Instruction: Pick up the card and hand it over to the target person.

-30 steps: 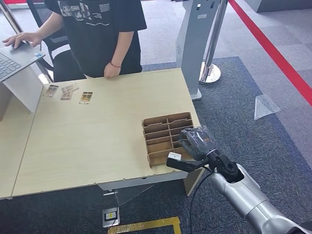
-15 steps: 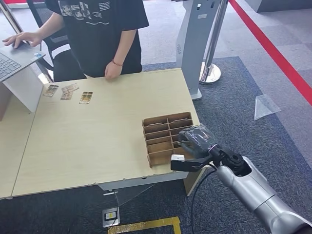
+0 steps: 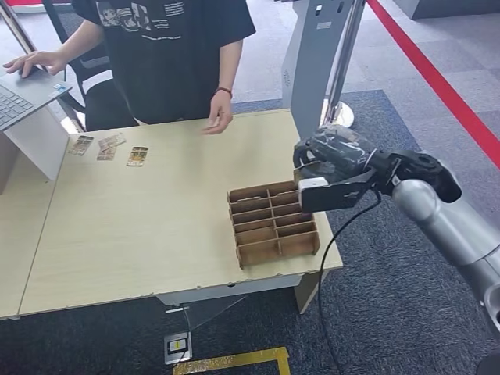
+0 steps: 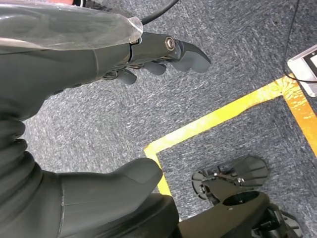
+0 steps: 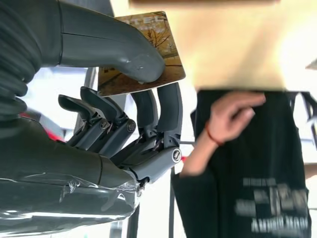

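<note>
My right hand (image 3: 330, 168) hovers above the far right part of the wooden table (image 3: 159, 226), over the back of the cardboard slot tray (image 3: 273, 221). It pinches a printed card (image 5: 149, 54) between thumb and fingers (image 5: 164, 111); in the head view the card (image 3: 312, 184) shows as a thin pale edge. The person in a black shirt (image 3: 171, 55) stands at the table's far side, one hand (image 3: 218, 121) held low over the far edge, also seen in the right wrist view (image 5: 228, 116). My left hand (image 4: 112, 64) hangs over the carpet, fingers apart, holding nothing.
Several cards (image 3: 109, 147) lie at the table's far left. A laptop (image 3: 23, 90) sits on a stand at the left, under the person's other hand (image 3: 35, 61). A grey kiosk base (image 3: 306, 70) and stanchion (image 3: 337, 117) stand beyond the table's right corner. Yellow floor tape (image 3: 236, 361) lies below.
My right hand has risen from the tray's near right corner and moved toward the far side with the card. The person has stayed in place but their hand has shifted right along the far edge.
</note>
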Available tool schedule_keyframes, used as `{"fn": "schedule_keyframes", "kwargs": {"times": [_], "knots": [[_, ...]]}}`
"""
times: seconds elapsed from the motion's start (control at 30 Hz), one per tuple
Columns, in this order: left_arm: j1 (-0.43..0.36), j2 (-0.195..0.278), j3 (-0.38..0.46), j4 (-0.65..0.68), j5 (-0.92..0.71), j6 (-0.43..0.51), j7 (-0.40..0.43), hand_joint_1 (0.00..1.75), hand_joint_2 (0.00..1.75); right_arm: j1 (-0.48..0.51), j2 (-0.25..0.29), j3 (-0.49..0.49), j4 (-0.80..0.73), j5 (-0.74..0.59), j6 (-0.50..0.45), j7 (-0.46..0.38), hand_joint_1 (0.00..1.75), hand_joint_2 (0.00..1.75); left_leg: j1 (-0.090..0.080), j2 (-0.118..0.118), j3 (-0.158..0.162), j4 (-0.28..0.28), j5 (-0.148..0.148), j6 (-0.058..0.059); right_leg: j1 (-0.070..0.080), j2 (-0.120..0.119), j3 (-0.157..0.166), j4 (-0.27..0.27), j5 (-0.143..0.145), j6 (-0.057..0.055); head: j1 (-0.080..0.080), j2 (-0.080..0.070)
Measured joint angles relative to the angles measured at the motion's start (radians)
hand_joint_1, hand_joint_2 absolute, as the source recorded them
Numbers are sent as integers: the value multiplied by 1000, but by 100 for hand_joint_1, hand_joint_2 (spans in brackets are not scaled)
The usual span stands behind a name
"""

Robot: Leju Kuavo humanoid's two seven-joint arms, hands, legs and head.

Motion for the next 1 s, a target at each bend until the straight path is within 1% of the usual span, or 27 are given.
{"fn": "schedule_keyframes", "kwargs": {"times": [0.13, 0.23, 0.33, 0.4, 0.47, 0.53, 0.67, 0.8, 0.83, 0.93, 0.97, 1.0], "knots": [[6, 0, -1, 1, 0, 1, -1, 0, 175, 0, 6, -21, 15, 38, -121, 32, 175, 175, 1, -1, 1, -1, 0, 0, 1, -2, 2, -2, 0, 0, 0, 0], [5, -2, -6, 1, -7, -2, 4, 0, 175, 34, 13, -54, 10, 67, -212, 59, 175, 175, 1, -2, 2, -2, 0, 0, 1, -2, 3, -3, 0, 0, 0, 0], [4, -5, -10, 1, -12, -3, 8, 0, 175, 92, 41, -90, 11, 94, -298, 84, 175, 175, 2, -3, 3, -3, 1, 0, 2, -3, 5, -5, 1, 0, 0, 0], [5, -8, -9, 0, -13, -1, 9, 0, 175, 135, 73, -102, 22, 146, -354, 107, 175, 175, 2, -3, 4, -4, 1, 0, 2, -3, 6, -6, 1, 0, 0, 0], [6, -11, -6, 0, -14, 1, 9, 0, 175, 185, 119, -118, 44, 212, -414, 134, 175, 175, 3, -2, 5, -5, 1, 0, 3, -2, 7, -7, 2, 0, 0, 0], [7, -12, -5, 1, -13, 3, 9, 0, 175, 225, 160, -130, 67, 266, -450, 149, 175, 175, 3, -1, 6, -6, 1, 0, 3, -1, 8, -8, 2, 0, 0, 0], [14, -10, 2, 2, -6, 10, 10, 0, 175, 290, 224, -133, 106, 355, -507, 177, 175, 175, 3, 2, 7, -8, 2, -1, 3, 2, 9, -9, 3, -1, 0, 0], [22, -7, 4, 2, -2, 13, 10, 0, 175, 363, 263, -152, 122, 396, -559, 188, 175, 175, 4, 2, 8, -8, 1, -1, 3, 2, 9, -9, 3, -1, 0, 0], [24, -7, 4, 2, -2, 13, 10, 0, 175, 376, 268, -157, 125, 402, -565, 191, 172, 175, 4, 1, 8, -9, 2, -1, 4, 1, 10, -10, 3, -1, 0, 0], [27, -6, 3, 3, -2, 12, 10, 0, 175, 408, 277, -171, 134, 419, -575, 197, 41, 175, 4, 1, 8, -8, 1, -1, 4, 1, 9, -9, 3, -1, 0, 0], [28, -5, 2, 4, -3, 12, 10, 0, 175, 420, 276, -180, 131, 426, -574, 198, 0, 175, 4, 1, 7, -8, 1, -1, 4, 0, 9, -9, 2, -1, 0, 0], [29, -4, 4, 4, -2, 13, 9, 0, 175, 432, 275, -193, 119, 436, -571, 201, 0, 175, 4, 1, 7, -7, 1, -1, 4, 0, 9, -8, 2, -1, 0, 0]]}}
